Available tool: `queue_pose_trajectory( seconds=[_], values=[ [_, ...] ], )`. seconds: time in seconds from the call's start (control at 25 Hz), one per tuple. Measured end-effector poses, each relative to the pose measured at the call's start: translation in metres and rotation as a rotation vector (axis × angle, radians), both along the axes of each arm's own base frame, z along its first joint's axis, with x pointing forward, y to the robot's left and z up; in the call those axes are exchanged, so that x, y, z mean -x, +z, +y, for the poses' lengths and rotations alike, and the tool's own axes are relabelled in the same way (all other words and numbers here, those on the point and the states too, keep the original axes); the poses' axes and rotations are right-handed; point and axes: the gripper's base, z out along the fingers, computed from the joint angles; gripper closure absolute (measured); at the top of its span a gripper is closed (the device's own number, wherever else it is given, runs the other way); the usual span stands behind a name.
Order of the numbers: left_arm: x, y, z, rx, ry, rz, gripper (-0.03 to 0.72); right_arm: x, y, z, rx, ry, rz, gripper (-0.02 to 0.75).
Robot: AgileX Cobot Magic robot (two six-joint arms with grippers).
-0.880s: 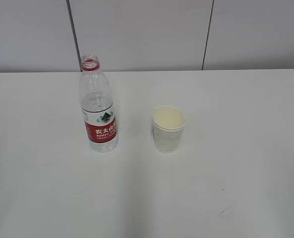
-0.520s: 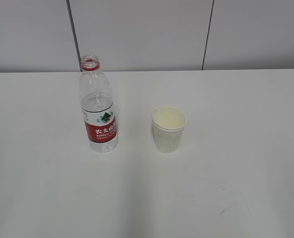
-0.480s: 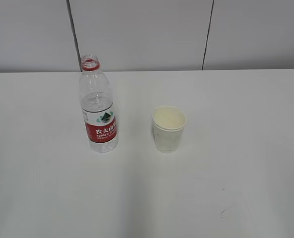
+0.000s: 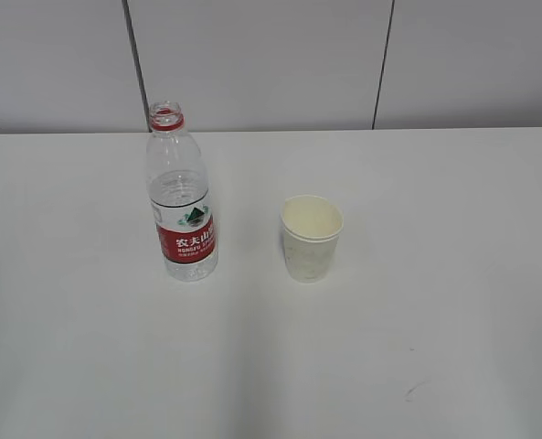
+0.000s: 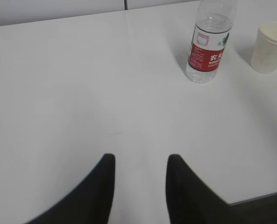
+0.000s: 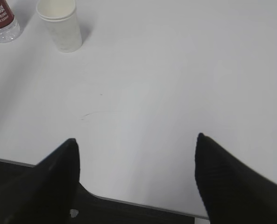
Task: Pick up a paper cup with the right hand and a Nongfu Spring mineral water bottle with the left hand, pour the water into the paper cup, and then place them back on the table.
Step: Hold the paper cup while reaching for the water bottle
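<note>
Exterior view: uncapped bottle point(image 4: 181, 203) upright on the table point(image 4: 435, 347), cup point(image 4: 311, 237) near its right, apart. Left wrist view: left gripper point(image 5: 139, 163) spread, empty, well short of the bottle. Right wrist view: right gripper point(image 6: 136, 142) spread wide, empty, cup far ahead.

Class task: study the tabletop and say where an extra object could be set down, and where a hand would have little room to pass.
The table is bare right of the cup, left of the bottle, and across the near side. Only the gap between bottle and cup is narrow.
</note>
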Motion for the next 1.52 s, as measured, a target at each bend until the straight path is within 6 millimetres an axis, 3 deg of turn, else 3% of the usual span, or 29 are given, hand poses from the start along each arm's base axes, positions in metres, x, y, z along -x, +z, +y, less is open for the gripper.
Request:
queue_pose_trajectory(
  seconds=[0.2, 0.28, 0.32, 0.4, 0.52, 0.68, 0.96, 1.12, 1.28, 1.52],
  values=[
    [0.0, 0.0, 0.0, 0.0, 0.0, 0.0, 0.447, 0.0, 0.0, 0.0, 0.0, 0.0, 0.0, 0.169],
    [0.0, 0.0, 0.0, 0.0, 0.0, 0.0, 0.408, 0.0, 0.0, 0.0, 0.0, 0.0, 0.0, 0.169],
    [0.0, 0.0, 0.0, 0.001, -0.001, 0.0, 0.345, 0.0, 0.0, 0.0, 0.0, 0.0, 0.0, 0.169],
    [0.0, 0.0, 0.0, 0.004, -0.003, 0.0, 0.151, 0.0, 0.0, 0.0, 0.0, 0.0, 0.0, 0.169],
    [0.0, 0.0, 0.0, 0.008, 0.0, 0.001, 0.059, 0.0, 0.0, 0.0, 0.0, 0.0, 0.0, 0.169],
    [0.0, 0.0, 0.0, 0.009, 0.001, 0.001, 0.044, 0.0, 0.003, 0.001, -0.007, 0.002, -0.023, 0.169],
    [0.0, 0.0, 0.0, 0.008, 0.002, 0.0, 0.077, -0.012, 0.043, 0.0, -0.016, -0.001, -0.423, 0.169],
    [0.0, 0.005, 0.0, 0.008, 0.005, -0.036, 0.092, -0.035, 0.049, -0.002, 0.006, -0.004, -0.394, 0.169],
    [-0.006, 0.02, 0.001, 0.014, 0.015, -0.218, 0.094, -0.06, 0.052, -0.006, -0.003, -0.024, -0.354, 0.169],
    [-0.036, 0.017, -0.004, 0.057, 0.008, -0.353, 0.101, -0.092, 0.054, -0.007, 0.038, 0.001, -0.346, 0.169]
  ],
)
